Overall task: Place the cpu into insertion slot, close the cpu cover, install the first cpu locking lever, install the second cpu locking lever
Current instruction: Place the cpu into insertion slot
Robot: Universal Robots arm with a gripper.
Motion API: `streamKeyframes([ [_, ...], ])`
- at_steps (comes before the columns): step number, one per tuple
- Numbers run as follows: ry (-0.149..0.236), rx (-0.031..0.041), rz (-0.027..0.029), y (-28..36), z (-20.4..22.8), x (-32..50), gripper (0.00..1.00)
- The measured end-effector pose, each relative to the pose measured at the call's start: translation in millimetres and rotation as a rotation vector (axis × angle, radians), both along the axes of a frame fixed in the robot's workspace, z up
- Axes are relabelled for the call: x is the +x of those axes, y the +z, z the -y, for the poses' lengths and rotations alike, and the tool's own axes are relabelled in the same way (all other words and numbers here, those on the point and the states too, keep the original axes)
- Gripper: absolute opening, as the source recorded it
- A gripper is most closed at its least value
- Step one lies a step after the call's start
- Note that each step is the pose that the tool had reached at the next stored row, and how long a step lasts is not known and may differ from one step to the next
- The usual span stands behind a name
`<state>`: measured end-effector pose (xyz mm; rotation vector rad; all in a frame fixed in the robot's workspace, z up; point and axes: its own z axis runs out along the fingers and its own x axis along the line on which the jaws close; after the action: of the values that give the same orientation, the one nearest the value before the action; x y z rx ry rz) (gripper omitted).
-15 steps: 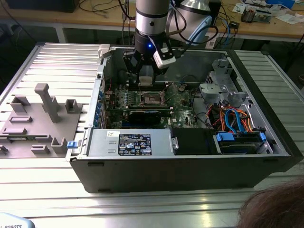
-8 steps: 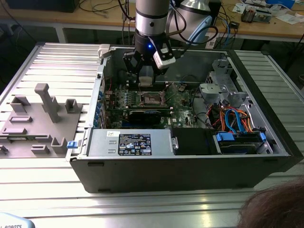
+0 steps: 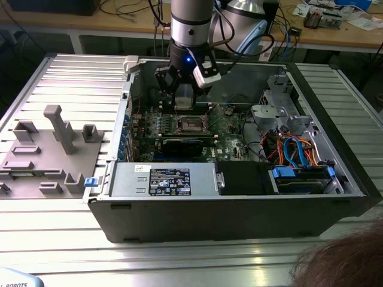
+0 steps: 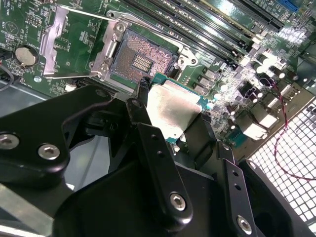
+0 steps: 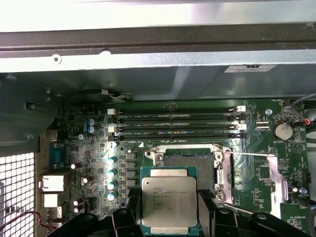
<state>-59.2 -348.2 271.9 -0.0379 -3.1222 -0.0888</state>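
place: robotics lab | evidence: slotted aluminium table (image 3: 72, 72), open PC case (image 3: 209, 216), cable-strewn wooden bench (image 3: 335, 37)

My arm (image 3: 190, 15) is a silver-grey tube ending in a black wrist with a small blue light (image 3: 189, 59). A white camera block (image 3: 206, 74) is mounted there. My gripper (image 3: 184, 100) is matte black, and its fingers (image 4: 158, 163) carry silver screw heads (image 4: 177, 201).

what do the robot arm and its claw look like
The silver-grey cylindrical robot arm ends in a black wrist with a small blue light. A white-and-black box is mounted beside it, and black cables loop behind. The matte black claw has jointed metal links fastened with silver screws.
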Motion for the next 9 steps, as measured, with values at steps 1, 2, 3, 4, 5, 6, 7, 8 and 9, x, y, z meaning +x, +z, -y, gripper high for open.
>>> streamKeyframes([
  [1, 0.0, 0.0001, 0.0, -1.4, 0.0, 0.0, 0.54],
  [2, 0.0, 0.0001, 0.0, -1.4, 0.0, 0.0, 0.54],
  [3, 0.0, 0.0, 0.0, -1.6, 0.0, 0.0, 0.54],
  [4, 0.0, 0.0001, 0.0, -1.8, 0.0, 0.0, 0.54],
  [5, 0.0, 0.0, 0.0, -2.0, 0.0, 0.0, 0.54],
  [6, 0.0, 0.0001, 0.0, -2.3, 0.0, 0.0, 0.54],
  [7, 0.0, 0.0001, 0.0001, -2.6, 0.0, 0.0, 0.54],
  [8, 0.0, 0.0001, 0.0, -2.9, 0.0, 0.0, 0.54],
  [9, 0.0, 0.0, 0.0, -3.1, 0.0, 0.0, 0.54],
])
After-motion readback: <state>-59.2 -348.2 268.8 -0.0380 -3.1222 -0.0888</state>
